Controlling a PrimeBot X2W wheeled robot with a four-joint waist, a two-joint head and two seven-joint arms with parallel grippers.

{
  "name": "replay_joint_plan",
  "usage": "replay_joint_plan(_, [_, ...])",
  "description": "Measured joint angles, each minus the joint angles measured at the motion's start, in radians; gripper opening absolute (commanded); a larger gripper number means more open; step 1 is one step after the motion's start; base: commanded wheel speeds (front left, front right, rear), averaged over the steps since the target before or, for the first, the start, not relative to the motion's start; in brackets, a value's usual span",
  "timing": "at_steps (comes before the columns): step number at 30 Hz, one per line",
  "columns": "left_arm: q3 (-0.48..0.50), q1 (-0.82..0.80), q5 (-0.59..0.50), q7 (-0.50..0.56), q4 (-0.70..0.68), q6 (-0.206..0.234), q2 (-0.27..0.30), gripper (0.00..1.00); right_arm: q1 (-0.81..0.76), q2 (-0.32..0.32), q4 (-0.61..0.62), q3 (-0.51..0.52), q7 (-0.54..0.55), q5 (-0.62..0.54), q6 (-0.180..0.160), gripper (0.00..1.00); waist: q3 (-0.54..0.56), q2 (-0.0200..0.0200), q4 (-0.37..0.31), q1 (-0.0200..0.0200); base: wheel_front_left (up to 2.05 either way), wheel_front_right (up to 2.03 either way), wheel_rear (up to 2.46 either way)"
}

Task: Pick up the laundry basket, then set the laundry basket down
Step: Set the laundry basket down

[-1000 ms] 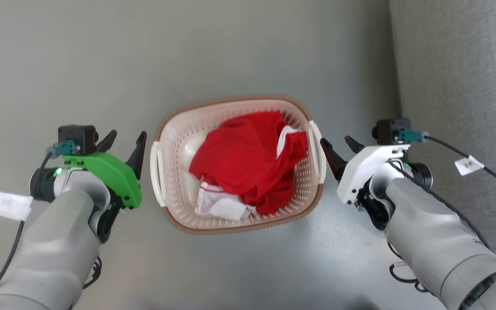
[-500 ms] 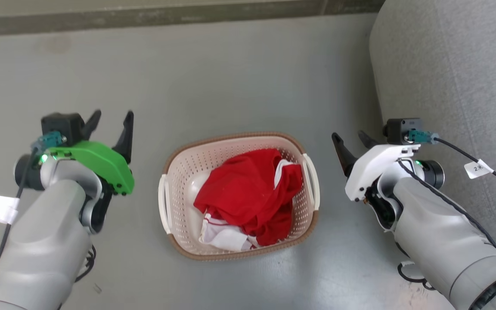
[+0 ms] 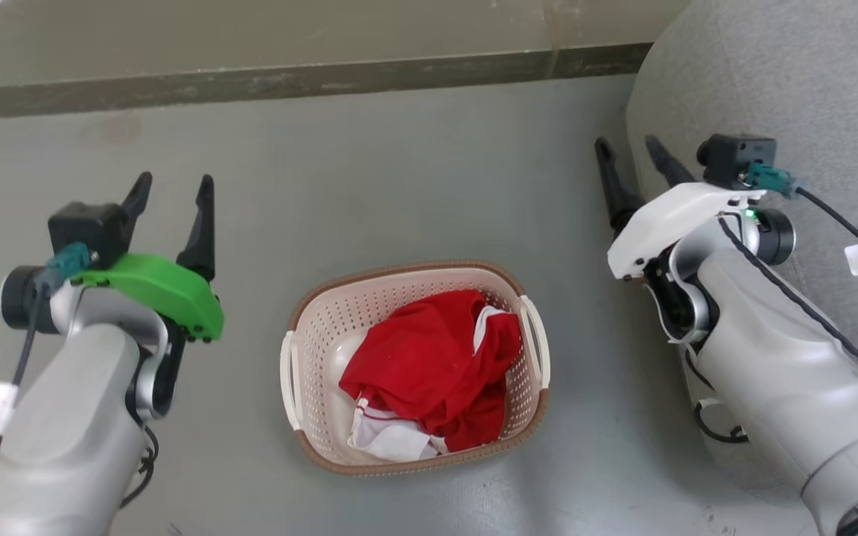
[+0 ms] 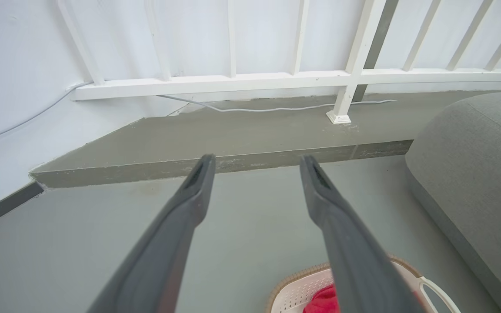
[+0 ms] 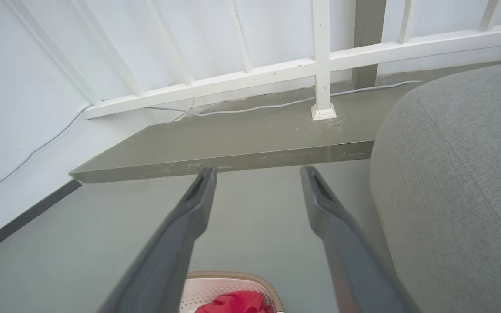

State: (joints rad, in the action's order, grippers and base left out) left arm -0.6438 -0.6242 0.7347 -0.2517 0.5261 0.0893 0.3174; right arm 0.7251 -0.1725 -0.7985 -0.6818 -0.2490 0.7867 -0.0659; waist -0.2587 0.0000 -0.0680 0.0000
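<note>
The laundry basket point(image 3: 325, 327) stands on the grey floor between my arms, cream and perforated with a brown rim band and a white handle on each side. A red garment point(image 3: 429, 357) and some white cloth lie in it. My left gripper point(image 3: 176, 181) is open, up and to the left of the basket, well apart from its handle. My right gripper point(image 3: 626, 143) is open too, farther up on the right beside the grey cushion. Each wrist view catches a corner of the basket point(image 4: 298, 291) point(image 5: 228, 284) below its open gripper point(image 4: 255, 160) point(image 5: 258, 170).
A large grey cushion point(image 3: 771, 74) fills the right side, close to my right arm. A raised concrete step point(image 3: 250, 78) crosses the far end of the floor, with a white railing point(image 4: 350, 74) and a white cable point(image 4: 276, 108) on it.
The head camera has risen and tilted, so the basket looks smaller and lower. Both open grippers have drawn away from the basket's handles, up and outward. The basket stays on the floor.
</note>
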Motion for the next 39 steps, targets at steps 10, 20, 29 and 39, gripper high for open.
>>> replay_joint_plan(10, [0.064, 0.136, -0.084, 0.000, -0.157, 0.026, 0.018, 1.00, -0.138, -0.027, 0.191, 0.073, -0.001, -0.102, -0.041, 1.00, 0.056, 0.0000, -0.005, 0.0000, 0.00, 0.00, 0.00])
replay_joint_plan(20, [0.109, 0.283, -0.153, 0.000, -0.277, 0.034, 0.020, 1.00, -0.295, -0.055, 0.315, 0.126, -0.001, -0.168, -0.052, 1.00, 0.117, 0.0000, -0.002, 0.0000, 0.00, 0.00, 0.00])
replay_joint_plan(29, [0.193, 0.428, -0.200, 0.000, -0.280, 0.034, 0.006, 1.00, -0.419, -0.067, 0.395, 0.170, -0.001, -0.207, -0.059, 1.00, 0.168, 0.0000, 0.010, -0.0001, 0.00, 0.00, 0.00])
replay_joint_plan(39, [0.248, 0.536, -0.260, 0.000, -0.314, 0.034, -0.025, 1.00, -0.523, -0.081, 0.458, 0.225, -0.001, -0.292, -0.059, 1.00, 0.198, 0.0000, 0.020, 0.0000, 0.00, 0.00, 0.00])
